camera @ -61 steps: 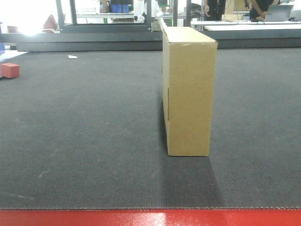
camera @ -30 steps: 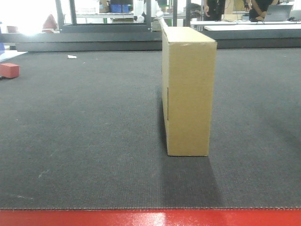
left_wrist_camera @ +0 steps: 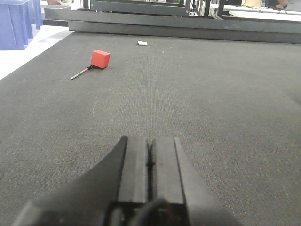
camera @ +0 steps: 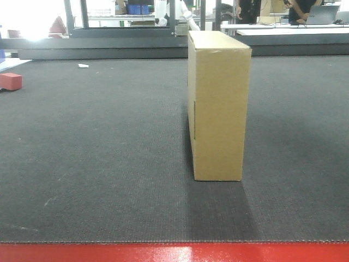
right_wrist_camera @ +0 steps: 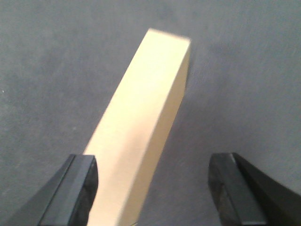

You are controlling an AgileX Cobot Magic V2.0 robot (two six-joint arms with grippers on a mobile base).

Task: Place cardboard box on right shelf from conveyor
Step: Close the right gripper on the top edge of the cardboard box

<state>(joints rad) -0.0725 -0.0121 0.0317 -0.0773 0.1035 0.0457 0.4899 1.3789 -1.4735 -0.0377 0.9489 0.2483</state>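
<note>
Unmoved since a second ago, the cardboard box [camera: 219, 106] stands on edge on the conveyor [camera: 98, 153], its narrow top running lengthwise beneath the right gripper [right_wrist_camera: 155, 183], spread wide and empty, while the left gripper [left_wrist_camera: 150, 155] sits closed on nothing.

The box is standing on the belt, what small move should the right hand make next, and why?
Probably nudge the right hand sideways until the cardboard box sits midway between its fingers. The hand is open above the upright box, but the box lies close to one finger, far from the other.
</note>
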